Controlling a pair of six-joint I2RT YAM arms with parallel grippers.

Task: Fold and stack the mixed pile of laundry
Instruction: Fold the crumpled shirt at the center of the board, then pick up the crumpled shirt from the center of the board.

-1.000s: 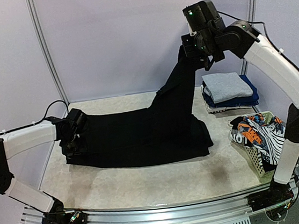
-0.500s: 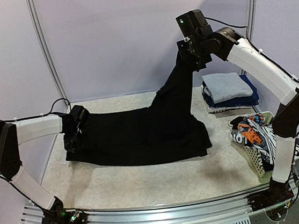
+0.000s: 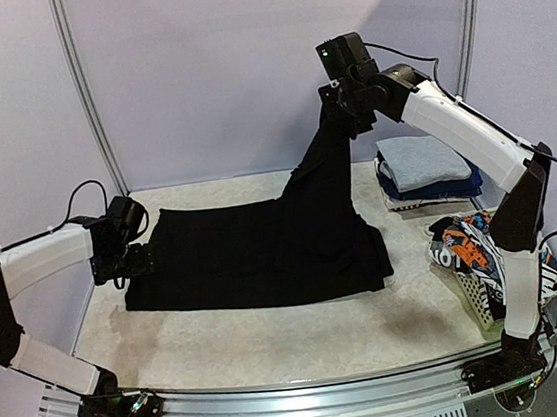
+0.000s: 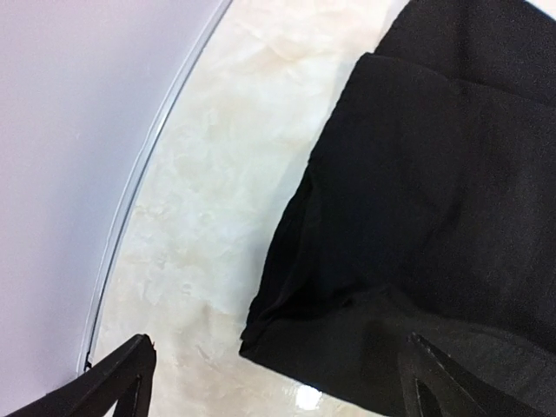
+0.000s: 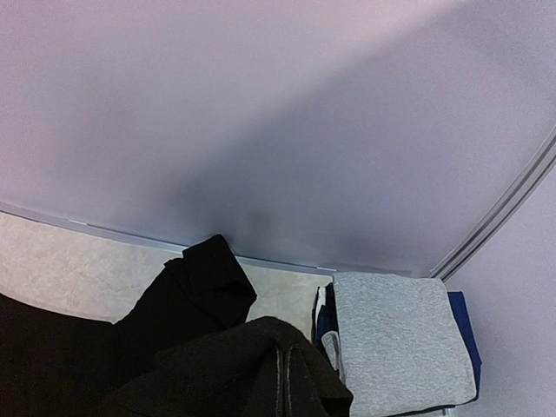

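Left jaws just sprang apart, released left edge of black hooded top [image 3: 254,257], spread mid-frame on counter [image 3: 274,345]. Right jaws clamped on raised end, carried further left, upper centre. Judgement: fold-over under way, left-side hold finished.

My left pincer [image 3: 135,259] has let go of the black top [image 3: 264,255]. Its jaws were clamped on the left edge and now stand wide. It has drawn back leftward, so one finger is over bare tabletop [image 3: 274,345] and the other over the cloth. The edge it held now lies flat. My right pincer [image 3: 335,101], with the top's raised end hanging from it, has swung left along the back wall, and the lifted strip of cloth rises more steeply.
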